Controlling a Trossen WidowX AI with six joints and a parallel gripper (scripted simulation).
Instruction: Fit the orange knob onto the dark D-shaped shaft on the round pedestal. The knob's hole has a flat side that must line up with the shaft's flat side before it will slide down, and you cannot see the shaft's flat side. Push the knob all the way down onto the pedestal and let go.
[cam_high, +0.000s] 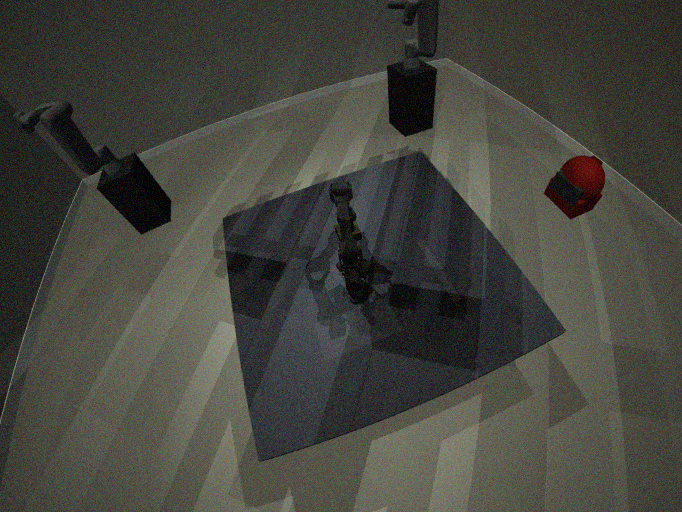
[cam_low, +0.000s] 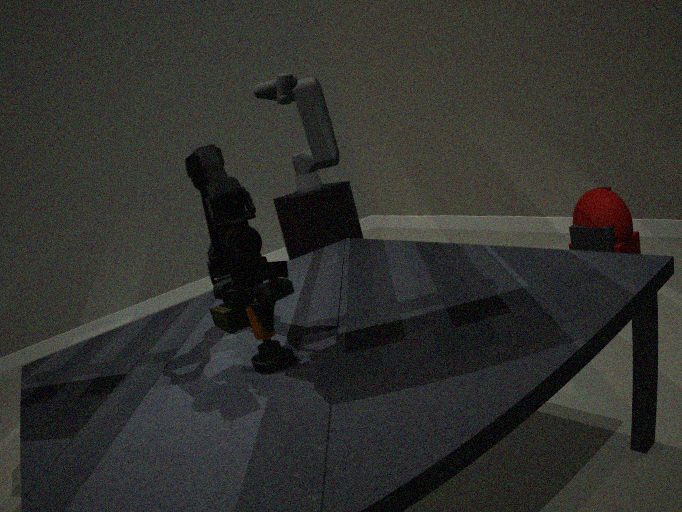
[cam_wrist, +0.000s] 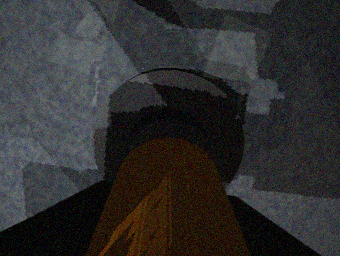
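Note:
The orange knob (cam_low: 256, 322) (cam_wrist: 170, 210) is between my fingers, slightly tilted in the exterior view. My gripper (cam_low: 263, 329) (cam_wrist: 167, 199) is shut on it. The round pedestal (cam_low: 265, 363) (cam_wrist: 200, 86) is dark and stands on the table directly below the knob. The knob's lower end is over the pedestal's middle, at or just above its raised dark centre. The D-shaped shaft cannot be made out; whether the knob touches it cannot be told. In the top view, my arm hides knob and pedestal.
The dark table (cam_high: 308, 396) (cam_low: 418, 385) carries my arm. Beyond it stand dark boxes (cam_high: 137, 192) (cam_high: 412, 99) with grey arms on them, one box (cam_low: 319, 220) also showing in the exterior view. A red domed object (cam_high: 585, 176) (cam_low: 603, 212) is beyond the table. Shadows streak the surfaces.

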